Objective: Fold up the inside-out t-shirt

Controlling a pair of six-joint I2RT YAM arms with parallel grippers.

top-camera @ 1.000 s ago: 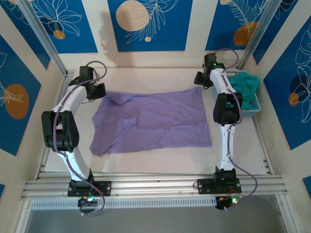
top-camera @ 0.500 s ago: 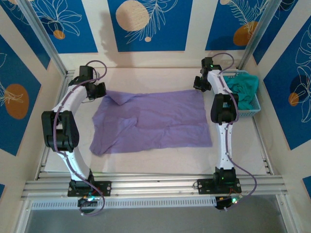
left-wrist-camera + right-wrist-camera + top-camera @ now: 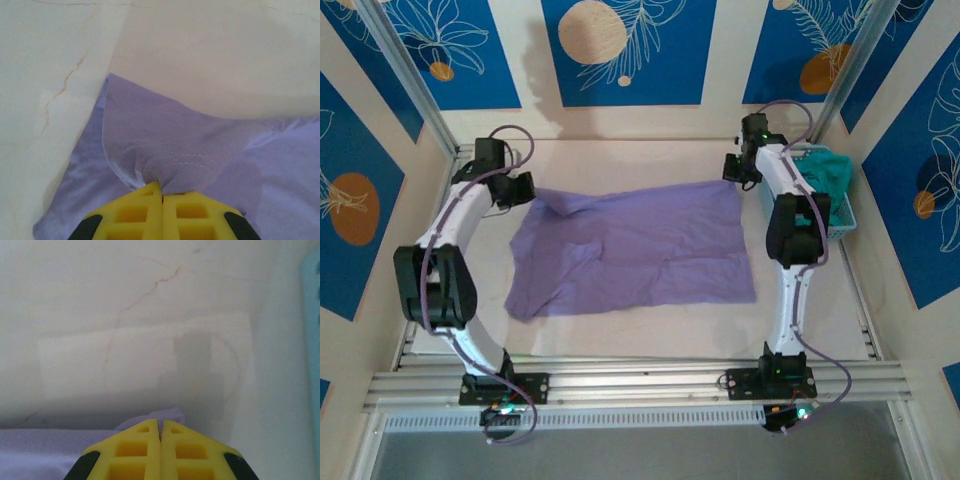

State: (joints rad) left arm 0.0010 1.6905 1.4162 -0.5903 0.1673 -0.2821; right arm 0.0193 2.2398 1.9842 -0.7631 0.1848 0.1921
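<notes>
Pinching the two back corners looks like the step in hand. The inside-out t-shirt (image 3: 640,250) lies spread and rumpled on the counter (image 3: 620,335), one side edge just beside the basket (image 3: 850,215) that holds a teal garment (image 3: 825,175). The right pincer (image 3: 732,168) sits at the shirt corner nearest the basket, its yellow tips pressed together with a sliver of lavender cloth at them. The grip seems to be on the very edge only. The left pincer (image 3: 525,190) is at the matching corner well away from the basket, pressed together on a gathered tuft of cloth with the stitched hem showing.

To fold well, I would lift both corners together and level — just enough to clear the counter — then carry them toward the hem on the arms' side, moving parallel to the basket's long side. Keep the cloth between the pincers lightly taut, without tugging the thin right-hand bite loose.
</notes>
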